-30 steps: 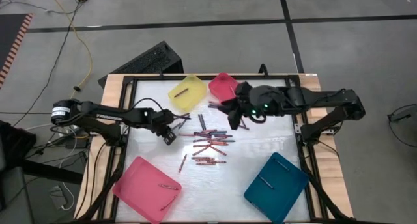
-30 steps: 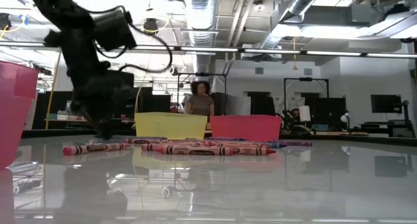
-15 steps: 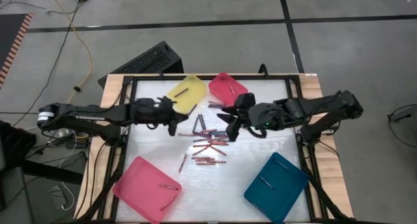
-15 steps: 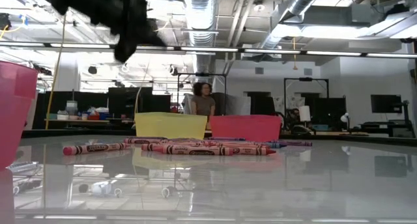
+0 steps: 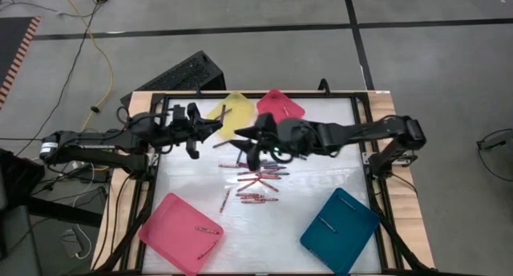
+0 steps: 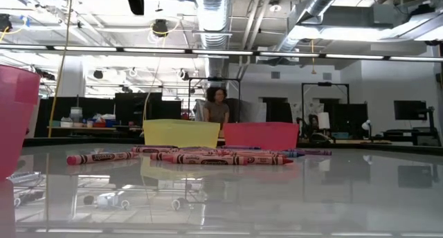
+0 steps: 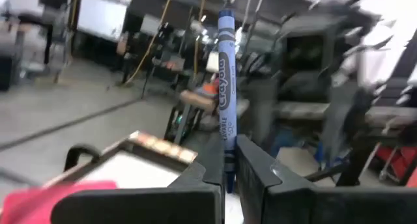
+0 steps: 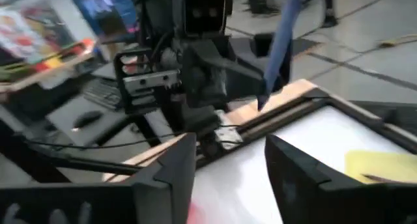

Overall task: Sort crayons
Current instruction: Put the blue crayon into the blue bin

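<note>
Left gripper (image 7: 227,165) has its jaws pinched shut on a blue crayon (image 7: 225,74), held upright near the yellow tray (image 5: 232,115). The right gripper (image 8: 225,165) hangs just beside it over the table (image 5: 321,176), jaws wide and holding nothing. Most other crayons (image 5: 256,180) sit piled mid-table. My worry: it looks like a handoff, and with only the bottom end pinched, the crayon could tip or drop if the left lets go before the right clamps.
</note>
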Motion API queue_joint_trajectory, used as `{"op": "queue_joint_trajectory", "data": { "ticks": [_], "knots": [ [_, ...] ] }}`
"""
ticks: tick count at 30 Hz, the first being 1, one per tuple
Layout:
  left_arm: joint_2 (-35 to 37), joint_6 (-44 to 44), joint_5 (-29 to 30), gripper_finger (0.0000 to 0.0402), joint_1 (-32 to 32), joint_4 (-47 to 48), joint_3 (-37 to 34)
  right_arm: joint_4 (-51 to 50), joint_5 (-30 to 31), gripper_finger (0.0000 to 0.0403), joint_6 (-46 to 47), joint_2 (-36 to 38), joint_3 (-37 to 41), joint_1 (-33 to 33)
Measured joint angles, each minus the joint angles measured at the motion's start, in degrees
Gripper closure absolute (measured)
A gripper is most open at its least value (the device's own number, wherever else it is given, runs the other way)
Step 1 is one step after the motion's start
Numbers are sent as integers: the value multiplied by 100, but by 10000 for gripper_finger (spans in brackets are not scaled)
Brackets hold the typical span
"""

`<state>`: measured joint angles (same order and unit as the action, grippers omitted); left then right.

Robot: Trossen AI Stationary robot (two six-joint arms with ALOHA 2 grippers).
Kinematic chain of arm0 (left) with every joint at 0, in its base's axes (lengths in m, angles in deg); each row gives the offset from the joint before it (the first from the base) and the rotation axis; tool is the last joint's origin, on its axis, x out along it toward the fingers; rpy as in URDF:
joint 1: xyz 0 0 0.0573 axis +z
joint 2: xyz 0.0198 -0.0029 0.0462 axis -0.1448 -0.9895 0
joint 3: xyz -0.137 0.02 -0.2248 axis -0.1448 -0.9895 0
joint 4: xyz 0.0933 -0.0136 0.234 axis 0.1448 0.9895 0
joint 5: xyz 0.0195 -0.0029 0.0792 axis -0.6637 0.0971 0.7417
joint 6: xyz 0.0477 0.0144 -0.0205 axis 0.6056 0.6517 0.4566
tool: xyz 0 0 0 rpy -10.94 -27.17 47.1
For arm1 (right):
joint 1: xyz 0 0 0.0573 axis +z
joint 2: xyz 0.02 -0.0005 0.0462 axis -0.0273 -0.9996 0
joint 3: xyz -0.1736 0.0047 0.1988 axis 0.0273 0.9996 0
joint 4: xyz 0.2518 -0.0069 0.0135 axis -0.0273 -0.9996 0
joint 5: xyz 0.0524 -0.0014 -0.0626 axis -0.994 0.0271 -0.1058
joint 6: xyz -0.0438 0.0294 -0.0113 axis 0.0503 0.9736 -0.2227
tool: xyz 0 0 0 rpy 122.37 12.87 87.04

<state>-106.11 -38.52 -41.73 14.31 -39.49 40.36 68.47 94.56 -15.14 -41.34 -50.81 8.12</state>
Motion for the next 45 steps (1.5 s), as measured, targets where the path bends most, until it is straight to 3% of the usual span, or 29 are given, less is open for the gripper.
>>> {"op": "queue_joint_trajectory", "data": {
  "ticks": [3, 7, 14, 20, 33, 37, 43, 45],
  "knots": [
    [53, 128, -2, 400, -106, 1, 3, 483, -416, 182, 15, -123, 4, -214],
    [77, 307, 2, 400, -320, -3, 3, 711, -455, 165, 42, -114, 0, -387],
    [23, 436, 275, 400, -561, -31, 3, 1377, -558, 163, -415, -55, 0, -504],
    [-120, 432, 279, 400, -567, -95, 2, 1356, -611, 163, -450, -114, 0, -504],
    [-740, 425, -105, 400, -603, -899, 3, 1176, -584, 168, -450, -105, 0, -600],
    [-819, 423, -98, 400, -602, -977, 3, 1175, -547, 215, -450, -105, 0, -602],
    [-765, 531, 165, 400, -600, -938, 3, 1083, -556, 372, -404, -103, -2, -603],
    [-765, 539, 178, 400, -600, -928, 1, 1046, -562, 388, -385, -101, -2, -617]
  ]
}}
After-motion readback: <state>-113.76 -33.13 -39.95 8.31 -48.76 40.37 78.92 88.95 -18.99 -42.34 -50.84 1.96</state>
